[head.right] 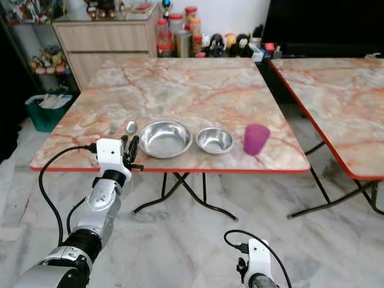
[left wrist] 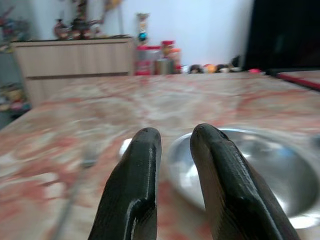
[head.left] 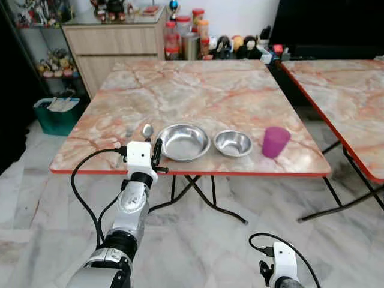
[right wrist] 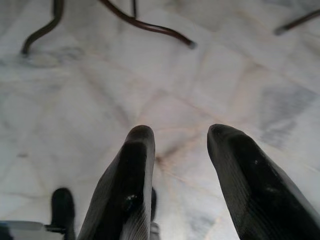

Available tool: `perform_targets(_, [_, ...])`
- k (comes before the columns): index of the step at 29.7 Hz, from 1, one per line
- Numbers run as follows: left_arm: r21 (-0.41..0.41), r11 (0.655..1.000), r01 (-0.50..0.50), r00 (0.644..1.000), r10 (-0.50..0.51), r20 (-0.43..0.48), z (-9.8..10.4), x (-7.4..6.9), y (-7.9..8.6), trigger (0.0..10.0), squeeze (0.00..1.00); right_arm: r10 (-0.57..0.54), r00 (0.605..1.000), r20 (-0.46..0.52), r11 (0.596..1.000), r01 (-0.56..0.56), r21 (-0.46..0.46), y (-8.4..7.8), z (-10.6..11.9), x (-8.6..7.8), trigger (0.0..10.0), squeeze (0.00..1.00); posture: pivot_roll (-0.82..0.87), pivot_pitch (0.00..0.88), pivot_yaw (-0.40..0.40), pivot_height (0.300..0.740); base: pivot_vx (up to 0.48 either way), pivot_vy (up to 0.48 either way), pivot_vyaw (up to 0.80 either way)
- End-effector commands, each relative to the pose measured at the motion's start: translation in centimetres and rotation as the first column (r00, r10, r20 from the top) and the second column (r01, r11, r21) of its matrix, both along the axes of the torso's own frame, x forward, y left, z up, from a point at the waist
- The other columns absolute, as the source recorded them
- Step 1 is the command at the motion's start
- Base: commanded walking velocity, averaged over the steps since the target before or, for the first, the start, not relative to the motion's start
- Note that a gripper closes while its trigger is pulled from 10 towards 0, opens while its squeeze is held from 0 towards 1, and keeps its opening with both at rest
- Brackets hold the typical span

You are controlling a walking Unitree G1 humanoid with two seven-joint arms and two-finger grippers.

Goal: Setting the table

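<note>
I have the left tool [left wrist: 172,150] raised at the near edge of the bench [head.left: 198,90], its two rounded black fingers [left wrist: 132,190] slightly parted with a narrow gap between them and nothing held. The bench top is a glossy slab with a pink-and-cream marble pattern and a thin red rim, standing on dark crossed metal legs over a pale marble-tiled floor [head.left: 198,240].

Along the near edge I see a row of tableware. A metal spoon [head.left: 147,131] lies just left of the large steel bowl [head.left: 183,141], its oval head pointing away from me, and a fork [head.left: 128,133] lies just left of the spoon, blurred in the left wrist view. The large bowl is round, shallow and polished, sitting right ahead of the left tool's fingers. Just beside it on the right is a smaller steel bowl [head.left: 233,143] of the same shape, and further right stands a purple plastic cup [head.left: 275,141], upright and slightly tapered.

The right tool [right wrist: 180,170] hangs low beside me, pointing down at the floor, its fingers spread apart and holding nothing.

A second bench [head.left: 354,102] with the same marbled top stands to the right. Behind, a wooden cabinet [head.left: 114,45] and a cluster of jars [head.left: 186,36] sit against the wall, and a green bin [head.left: 58,114] rests on the floor at the left.
</note>
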State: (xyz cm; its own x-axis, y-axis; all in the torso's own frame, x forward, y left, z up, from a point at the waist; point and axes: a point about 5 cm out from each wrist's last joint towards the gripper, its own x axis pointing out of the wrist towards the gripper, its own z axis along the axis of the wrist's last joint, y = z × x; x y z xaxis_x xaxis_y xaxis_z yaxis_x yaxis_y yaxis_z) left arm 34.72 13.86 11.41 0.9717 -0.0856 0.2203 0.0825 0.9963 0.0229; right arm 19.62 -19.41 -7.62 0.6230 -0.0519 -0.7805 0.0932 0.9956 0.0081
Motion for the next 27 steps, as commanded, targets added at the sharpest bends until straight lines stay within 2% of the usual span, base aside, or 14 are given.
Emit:
perform_targets(1, [-0.014, 1.000, -0.008, 1.000, 0.007, -0.007, 0.0, 0.1, 0.1, 10.0, 0.00, 0.004, 1.000, 0.008, 1.000, -0.004, 0.004, 0.2, 0.1, 0.3, 10.0, 0.00, 0.01, 0.000, -0.021, 0.740, 0.345, 0.000, 0.00])
perform_targets(18, [-0.020, 0.999, -0.041, 0.999, 0.041, -0.011, 0.3, 0.4, 0.9, 10.0, 0.00, 0.014, 1.000, -0.005, 1.000, -0.014, 0.005, 0.3, -0.1, -0.1, 10.0, 0.00, 0.01, 0.000, -0.018, 0.740, 0.344, 0.000, 0.00])
perform_targets(25, [-0.094, 0.992, -0.079, 0.996, 0.075, -0.046, -0.2, 0.3, 1.2, 10.0, 0.00, 0.018, 1.000, -0.004, 1.000, -0.018, 0.006, 0.4, -0.1, -0.1, 10.0, 0.00, 0.01, 0.000, -0.020, 0.740, 0.079, 0.000, 0.00])
perform_targets(27, [-0.150, 0.982, -0.116, 0.992, 0.106, -0.071, -0.4, 0.4, 1.8, 10.0, 0.00, 0.025, 1.000, -0.005, 1.000, -0.025, 0.003, 0.4, -0.1, -0.1, 10.0, 0.00, 0.01, 0.000, -0.020, 0.740, 0.000, 0.000, 0.00])
